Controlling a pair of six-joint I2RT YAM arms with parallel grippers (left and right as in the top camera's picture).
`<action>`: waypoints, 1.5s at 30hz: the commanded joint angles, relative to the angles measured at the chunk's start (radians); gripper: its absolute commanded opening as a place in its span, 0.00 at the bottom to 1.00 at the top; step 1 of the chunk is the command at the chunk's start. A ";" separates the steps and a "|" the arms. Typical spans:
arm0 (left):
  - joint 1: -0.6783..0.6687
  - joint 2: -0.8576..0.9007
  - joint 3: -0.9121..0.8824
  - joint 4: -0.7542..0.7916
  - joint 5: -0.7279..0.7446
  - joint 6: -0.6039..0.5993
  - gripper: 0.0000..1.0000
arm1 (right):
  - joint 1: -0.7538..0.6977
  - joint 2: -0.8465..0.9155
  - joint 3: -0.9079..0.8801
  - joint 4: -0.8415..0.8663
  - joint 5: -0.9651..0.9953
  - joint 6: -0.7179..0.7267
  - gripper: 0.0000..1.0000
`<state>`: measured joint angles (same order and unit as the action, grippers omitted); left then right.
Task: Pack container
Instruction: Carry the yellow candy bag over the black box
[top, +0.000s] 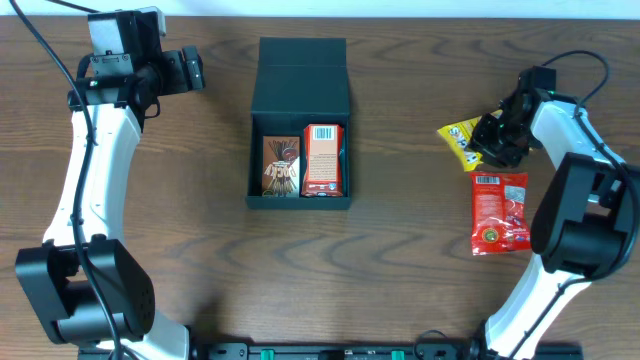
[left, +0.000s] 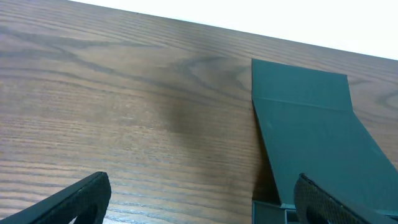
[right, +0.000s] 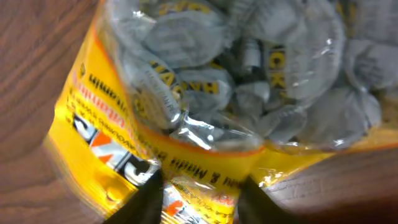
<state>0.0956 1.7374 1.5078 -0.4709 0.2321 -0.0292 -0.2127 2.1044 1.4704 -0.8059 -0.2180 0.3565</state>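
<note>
The dark teal-black container (top: 262, 150) stands open at the table's middle, its flap lid (top: 301, 76) folded back. Inside lie a brown snack pack (top: 282, 166) and an orange-red carton (top: 323, 159). My left gripper (top: 195, 68) is open and empty, hovering left of the lid; the lid shows in the left wrist view (left: 311, 124). My right gripper (top: 487, 138) is at the right, its fingers closing on the edge of a yellow bag of wrapped candies (top: 459, 140), which fills the right wrist view (right: 205, 93).
A red snack pouch (top: 499, 213) lies on the wooden table just in front of the yellow bag, beside the right arm. The white wall edge runs along the table's far side.
</note>
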 joint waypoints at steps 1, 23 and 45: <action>0.004 0.007 0.006 -0.003 -0.003 0.000 0.95 | 0.008 0.025 -0.005 -0.001 0.012 0.006 0.18; 0.128 0.007 0.006 -0.056 -0.003 -0.001 0.95 | 0.131 -0.064 0.393 -0.356 0.012 -0.279 0.01; 0.299 0.007 0.006 -0.107 0.005 0.000 0.95 | 0.738 -0.056 0.644 -0.574 -0.090 -0.729 0.01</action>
<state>0.3855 1.7374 1.5078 -0.5766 0.2325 -0.0292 0.5034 2.0510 2.1433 -1.3758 -0.2947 -0.3256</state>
